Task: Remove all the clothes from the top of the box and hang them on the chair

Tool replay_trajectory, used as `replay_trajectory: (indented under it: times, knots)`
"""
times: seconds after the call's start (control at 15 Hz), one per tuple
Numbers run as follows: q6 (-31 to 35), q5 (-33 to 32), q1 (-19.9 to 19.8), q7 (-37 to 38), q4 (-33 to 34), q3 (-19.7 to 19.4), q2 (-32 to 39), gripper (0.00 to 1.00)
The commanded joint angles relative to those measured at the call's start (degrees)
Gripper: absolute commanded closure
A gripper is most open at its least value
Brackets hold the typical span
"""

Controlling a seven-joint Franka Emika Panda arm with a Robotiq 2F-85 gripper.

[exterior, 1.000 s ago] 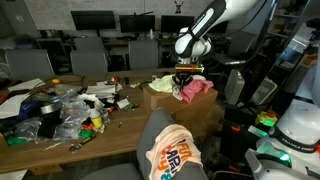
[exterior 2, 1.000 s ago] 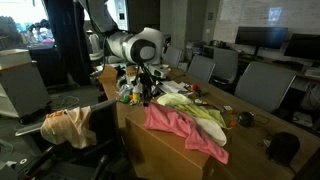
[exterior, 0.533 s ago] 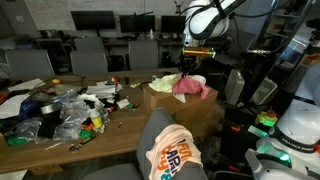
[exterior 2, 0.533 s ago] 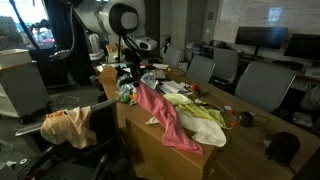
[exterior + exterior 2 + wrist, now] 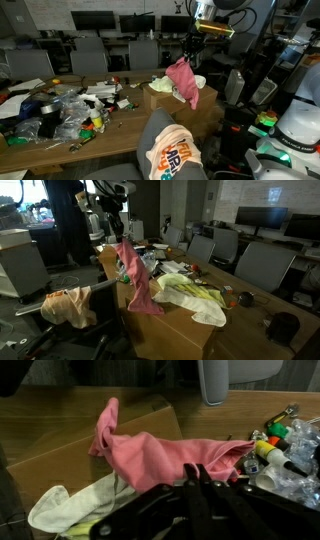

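- Step in hand: pink garment [image 5: 183, 80] lifted off the cardboard box [image 5: 207, 118], carry to the grey office chair [image 5: 152, 128] not yet begun
- Gripper [image 5: 190, 48] is seen high above the box in both exterior views, jaws pinched fully together on one bunched corner of the pink garment
- Same grip is confirmed in the wrist view: gripper [image 5: 200, 485] closed on the cloth, pink garment [image 5: 170, 460] trailing away below it
- Garment is hung as a long drape from that single pinch point; in an exterior view its lower hem [image 5: 146, 308] is level with the box edge, and whether it is fully clear of the box cannot be told
- A peach printed garment [image 5: 175, 155] is already draped over the chair backrest, also visible as the peach garment [image 5: 68, 305] in an exterior view
- A white garment [image 5: 70, 505] and a pale yellow garment [image 5: 200, 298] are seen lying on the box top, so the task is judged roughly halfway done
- Next move, as judged: a little more height is needed so the hem is not dragged across the other clothes, then a sideways swing toward the chair
- Release should be made with the drape laid across the backrest beside the peach garment, not on top of it if room allows
- Risk: a single-corner grip on limp cloth, so a swing or snag on table clutter [image 5: 70, 110] is possible
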Motion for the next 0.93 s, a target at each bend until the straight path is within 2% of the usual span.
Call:
replay_trajectory:
  times: [0.0, 0.33, 0.87]
  knots:
    - [-2.4, -0.1, -1.2, -0.2, -2.3, 3.3, -8.4, 0.99]
    - [-7.4, 1.1, 0.5, -3.1, -3.0, 6.1, -16.2, 0.99]
    - [-14.7, 2.1, 3.2, -8.4, -3.6, 9.9, -23.1, 0.99]
